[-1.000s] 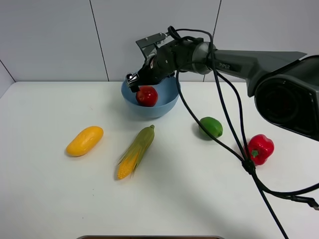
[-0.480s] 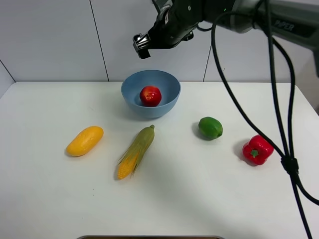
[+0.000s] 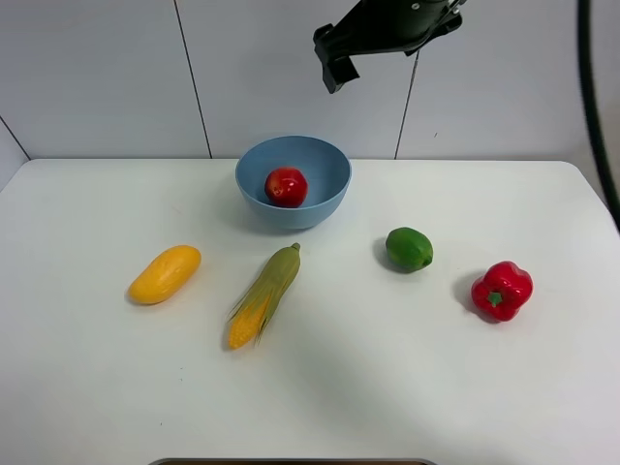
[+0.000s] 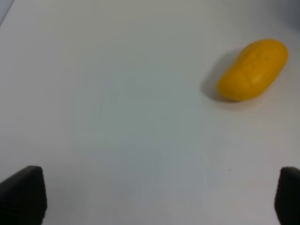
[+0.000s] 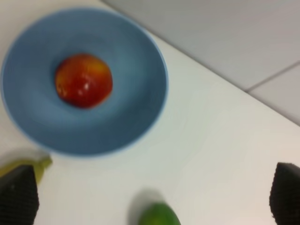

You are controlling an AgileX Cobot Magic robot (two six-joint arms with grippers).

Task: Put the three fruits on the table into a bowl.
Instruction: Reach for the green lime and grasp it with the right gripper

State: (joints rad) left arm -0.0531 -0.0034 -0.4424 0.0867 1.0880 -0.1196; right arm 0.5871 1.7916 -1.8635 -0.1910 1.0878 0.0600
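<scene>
The black right gripper (image 5: pixel 152 194), upper centre of the high view, and the left gripper (image 4: pixel 150 197) both gaped wide, holding nothing.

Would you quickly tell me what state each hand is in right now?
Left hand: open, holding nothing.
Right hand: open, holding nothing.
</scene>
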